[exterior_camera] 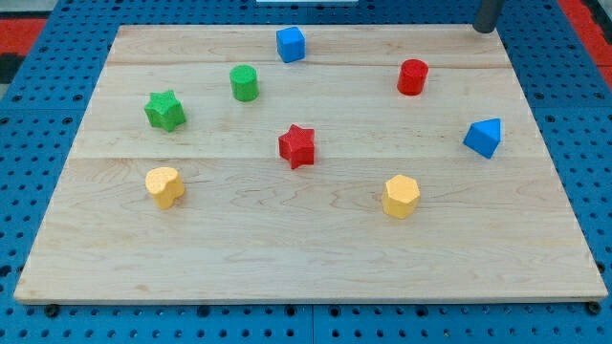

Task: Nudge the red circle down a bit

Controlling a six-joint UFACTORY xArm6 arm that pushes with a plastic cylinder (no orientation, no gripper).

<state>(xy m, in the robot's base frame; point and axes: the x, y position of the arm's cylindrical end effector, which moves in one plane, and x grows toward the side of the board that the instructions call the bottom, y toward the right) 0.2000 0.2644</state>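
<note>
The nudge looks not yet begun, judging by how things lie; the red circle stands upright in the upper right part of the tabletop, with nothing touching it; the whole push down therefore seems left to do.

The arm carries no pincer at all, so there is nothing to be released or clenched; it ends in a dark rod, and the rod's tip shows at the view's top right corner, at the far edge of the tabletop; whether it rests on the wood or hangs just beyond the edge cannot be told.

The red circle lies below and to the left of the tip, apart from it, with bare wood between them; no other block stands in that gap. To push the circle toward the view's bottom, the tip would probably need to come round to the circle's upper side first, since it now sits off to the right of that line.

Other blocks lie well clear of the circle: a blue cube to its left near the top edge; a blue wedge-like block below and to its right; a yellow block further down; a red star near the middle; the strip directly under the circle looks free for a short nudge.
</note>
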